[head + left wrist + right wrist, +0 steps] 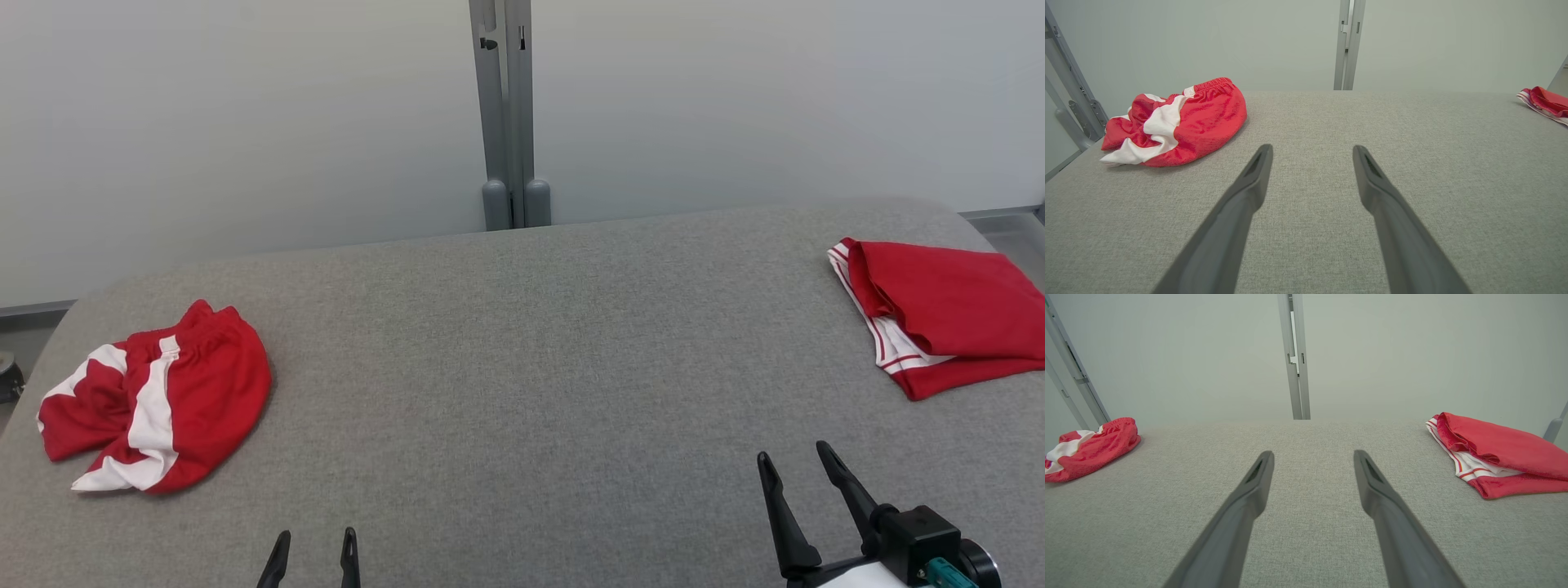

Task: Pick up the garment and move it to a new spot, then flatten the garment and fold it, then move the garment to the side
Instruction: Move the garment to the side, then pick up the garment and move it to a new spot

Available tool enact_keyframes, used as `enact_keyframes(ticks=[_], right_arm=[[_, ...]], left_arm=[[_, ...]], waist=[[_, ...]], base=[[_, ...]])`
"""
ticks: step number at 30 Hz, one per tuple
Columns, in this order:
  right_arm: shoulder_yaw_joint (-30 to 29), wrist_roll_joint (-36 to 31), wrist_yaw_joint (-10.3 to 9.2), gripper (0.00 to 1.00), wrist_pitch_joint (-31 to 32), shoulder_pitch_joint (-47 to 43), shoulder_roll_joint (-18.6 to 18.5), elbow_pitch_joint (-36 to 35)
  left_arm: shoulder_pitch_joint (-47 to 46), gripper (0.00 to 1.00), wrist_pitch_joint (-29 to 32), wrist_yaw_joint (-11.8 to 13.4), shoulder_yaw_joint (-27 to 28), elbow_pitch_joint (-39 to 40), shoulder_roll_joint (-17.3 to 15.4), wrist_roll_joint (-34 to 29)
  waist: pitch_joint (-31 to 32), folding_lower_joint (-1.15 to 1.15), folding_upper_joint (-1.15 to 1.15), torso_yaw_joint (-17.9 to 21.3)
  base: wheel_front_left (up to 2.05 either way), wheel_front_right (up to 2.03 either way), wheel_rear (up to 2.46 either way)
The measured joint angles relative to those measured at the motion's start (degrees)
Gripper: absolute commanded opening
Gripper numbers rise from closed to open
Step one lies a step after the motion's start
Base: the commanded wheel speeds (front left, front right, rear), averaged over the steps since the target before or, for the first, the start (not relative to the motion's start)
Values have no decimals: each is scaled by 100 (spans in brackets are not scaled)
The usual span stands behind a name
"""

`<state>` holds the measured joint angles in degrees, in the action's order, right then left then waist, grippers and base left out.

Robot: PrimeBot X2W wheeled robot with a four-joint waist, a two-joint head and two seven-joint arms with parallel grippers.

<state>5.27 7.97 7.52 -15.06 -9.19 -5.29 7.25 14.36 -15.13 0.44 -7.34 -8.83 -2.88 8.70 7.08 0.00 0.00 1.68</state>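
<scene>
I have my left claw [317, 533] low over the grey woven-fabric tabletop [522, 367]. Its two dark fingers are spread well apart with nothing held, and in the left wrist view bare grey weave lies in the gap between them. My right claw [793, 451] is spread just as wide and is also empty, its fingers pointing away from me across the tabletop. Neither claw's fingertips touch the surface.

The crumpled red-and-white fabric shorts [163, 400] lie in a loose heap ahead of the left claw and off to its left. They are well apart from its fingertips and close to the tabletop's left edge. The gathered elastic waistband sits at the far side of the heap, and a broad white stripe runs through the red toward the near side. From the right claw the shorts are far off to the left, across open grey cloth.

A folded red cloth garment with white striped trim [947, 314] lies ahead of the right claw and to its right, apart from the fingers and by the tabletop's right edge. A red layer is folded over on top, and the white trim with thin red lines shows along the side facing the claw. From the left claw it lies far off to the right.

Straight ahead of both claws, past the tabletop's far edge, a grey metal post [508, 114] stands upright against a pale wall [245, 122].
</scene>
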Motion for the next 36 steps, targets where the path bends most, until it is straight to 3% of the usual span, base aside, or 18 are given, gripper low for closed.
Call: enact_keyframes(ticks=[21, 36], right_arm=[[-13, -40, 0, 100, 0, -30, 24, -67], [159, -10, 0, 100, 0, 0, 89, -25]], left_arm=[[-66, 100, 0, -16, 21, 96, 1, -51], [-119, 100, 0, 9, 210, 230, 2, -130]], waist=[[-143, 0, 0, -229], [-293, 0, 0, -1188]], base=[[0, 0, 0], [0, 0, 0]])
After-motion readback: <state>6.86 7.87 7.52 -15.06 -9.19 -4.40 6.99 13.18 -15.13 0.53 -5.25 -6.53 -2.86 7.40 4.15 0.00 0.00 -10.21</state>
